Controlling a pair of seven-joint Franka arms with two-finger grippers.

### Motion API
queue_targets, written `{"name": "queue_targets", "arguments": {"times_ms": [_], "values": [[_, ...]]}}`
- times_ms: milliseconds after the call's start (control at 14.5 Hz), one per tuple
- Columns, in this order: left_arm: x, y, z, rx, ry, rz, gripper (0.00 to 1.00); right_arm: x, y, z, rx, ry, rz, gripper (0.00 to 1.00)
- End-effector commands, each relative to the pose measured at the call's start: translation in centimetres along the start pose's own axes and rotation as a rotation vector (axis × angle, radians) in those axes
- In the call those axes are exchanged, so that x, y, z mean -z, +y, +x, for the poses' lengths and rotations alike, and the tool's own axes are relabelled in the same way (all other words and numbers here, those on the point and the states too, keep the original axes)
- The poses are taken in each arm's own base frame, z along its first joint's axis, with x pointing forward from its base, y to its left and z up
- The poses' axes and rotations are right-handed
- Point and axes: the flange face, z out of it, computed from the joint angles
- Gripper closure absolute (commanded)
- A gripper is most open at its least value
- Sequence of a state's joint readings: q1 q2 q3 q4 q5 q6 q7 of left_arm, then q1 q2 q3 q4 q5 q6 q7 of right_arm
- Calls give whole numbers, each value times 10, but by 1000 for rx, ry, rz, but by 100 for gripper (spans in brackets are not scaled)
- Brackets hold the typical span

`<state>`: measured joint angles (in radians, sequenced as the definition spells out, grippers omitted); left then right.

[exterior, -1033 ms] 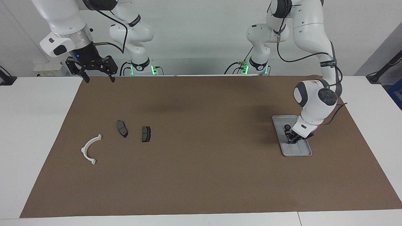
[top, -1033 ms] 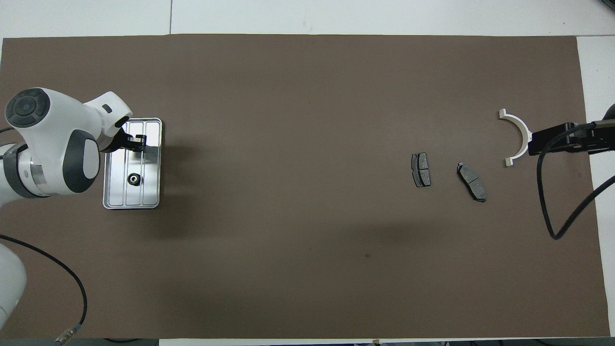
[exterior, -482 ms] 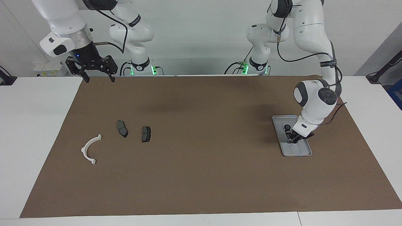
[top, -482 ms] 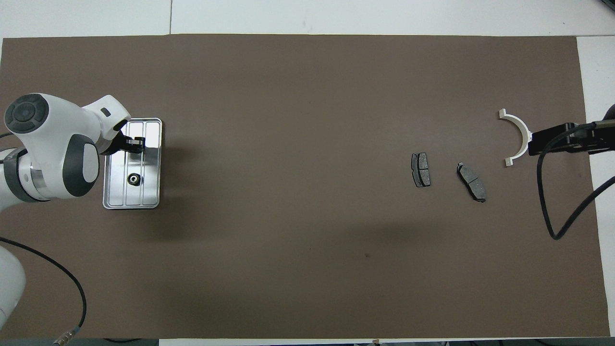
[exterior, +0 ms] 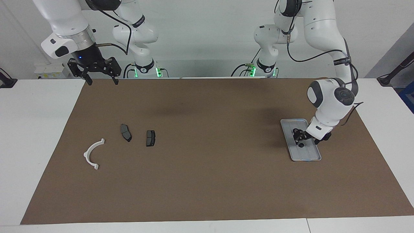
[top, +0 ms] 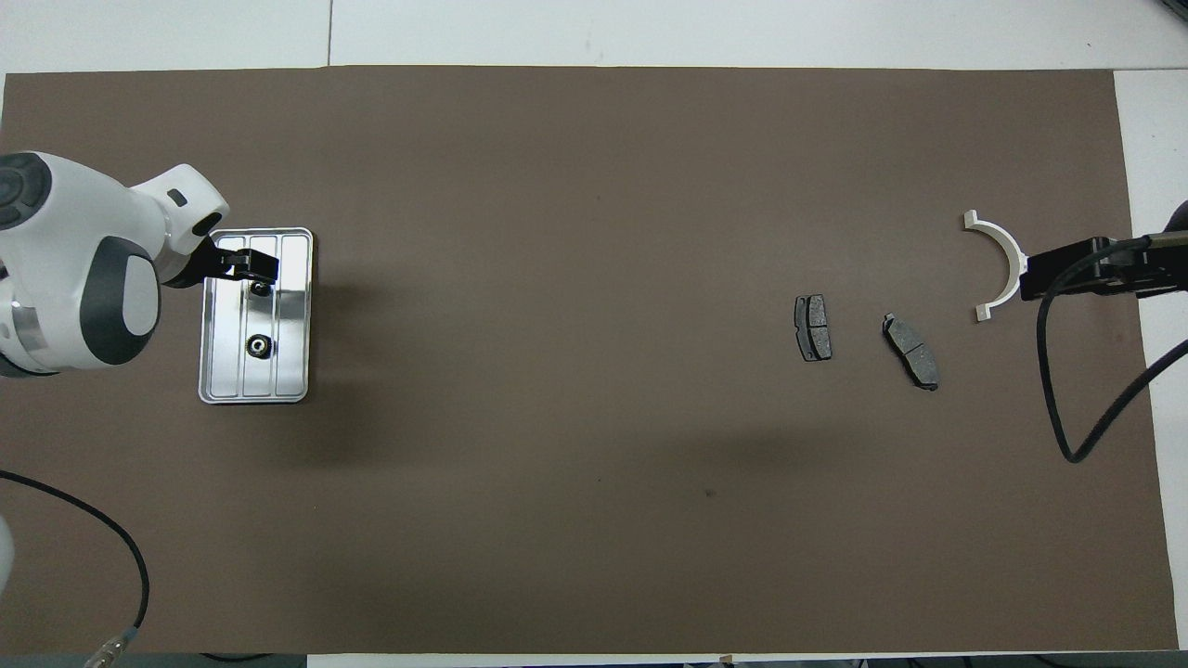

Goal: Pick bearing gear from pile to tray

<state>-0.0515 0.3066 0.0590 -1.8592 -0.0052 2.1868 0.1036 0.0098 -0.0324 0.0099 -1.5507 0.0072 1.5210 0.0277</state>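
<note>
Brown mat (exterior: pixel 207 181) covers white table (exterior: pixel 35 136); white wall above.

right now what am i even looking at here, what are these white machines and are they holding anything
These are two robot arms at a table covered with a brown mat. One picture is taken from across the table, facing them; the other looks down from above their end.

The left gripper hangs open just over a metal tray and holds nothing. Two small black gears lie in the tray: one right under the gripper, another nearer to the robots.

The right gripper waits, open and empty, raised at its own end. Near that end lie a white half-ring bracket and two dark brake pads.
</note>
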Motion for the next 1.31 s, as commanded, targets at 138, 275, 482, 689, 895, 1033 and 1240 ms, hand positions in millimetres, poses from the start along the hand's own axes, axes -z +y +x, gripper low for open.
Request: {"name": "queue_targets", "arguments": {"times_ms": [138,275,482,689,895,1033,1240], "values": [[103,-18,-26,40,-6,-40,0,2,2,-7,27,8,-13,0],[133,-11,-40,33,-15,-46,0,2,2,-7,29,7,-13,0],[174,-9,-59,72,-2,-50,0,2,2,-7,29,7,-13,0],[188,-9,-68,65,-29,-51,0,1,2,-7,30,5,-13,0],[188,-9,-69,72,-22,-47,0,2,2,-7,30,7,-13,0],[187,-7,-65,106,7,-47,0,2,2,-7,30,7,-13,0],[191,-12,-67,120,-33,-54,0,3,2,-8,30,7,-13,0]]}}
